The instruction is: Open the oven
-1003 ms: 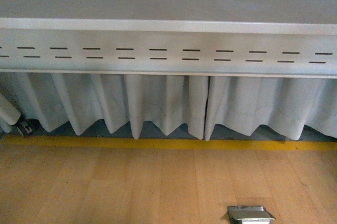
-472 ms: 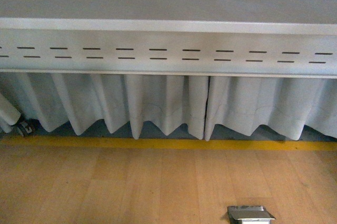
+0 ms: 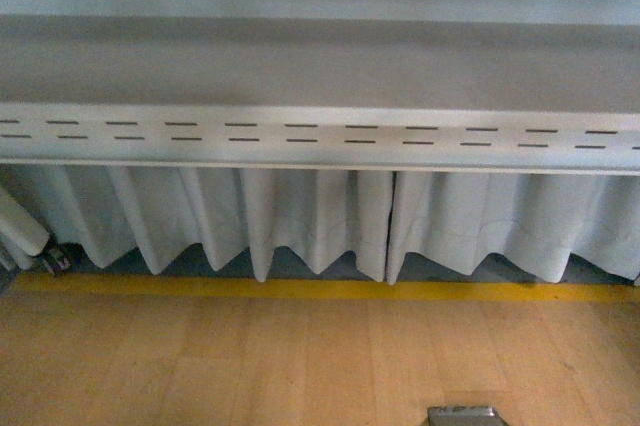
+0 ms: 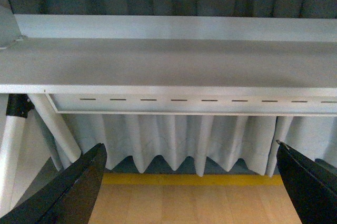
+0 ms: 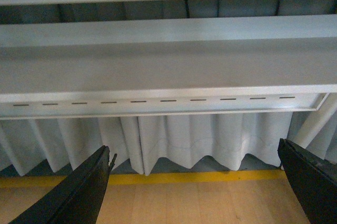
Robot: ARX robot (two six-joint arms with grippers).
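Oven: outside all three views. Left claw (image 4: 188, 145) and right claw (image 5: 193, 146): black fingers (image 4: 73, 187) spread wide, holding nothing. Ahead: grey table (image 3: 320, 66) with slotted front edge, white pleated curtain (image 3: 320, 216) beneath, yellow stripe (image 3: 320, 289) on wooden floor (image 3: 250, 366).

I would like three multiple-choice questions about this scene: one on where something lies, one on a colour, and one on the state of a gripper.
1. Where is the yellow stripe?
A. on the wooden floor, below the hem of the curtain
B. across the curtain's middle
C. on the ceiling

2. What colour is the curtain?
A. red
B. white
C. black

3. How is the left gripper?
A. shut on a handle
B. open, holding nothing
C. shut on cloth

Answers: 1 A, the stripe runs along the floor under the hem; 2 B, the folds are pale white; 3 B, the left wrist view shows its fingers far apart with nothing held.
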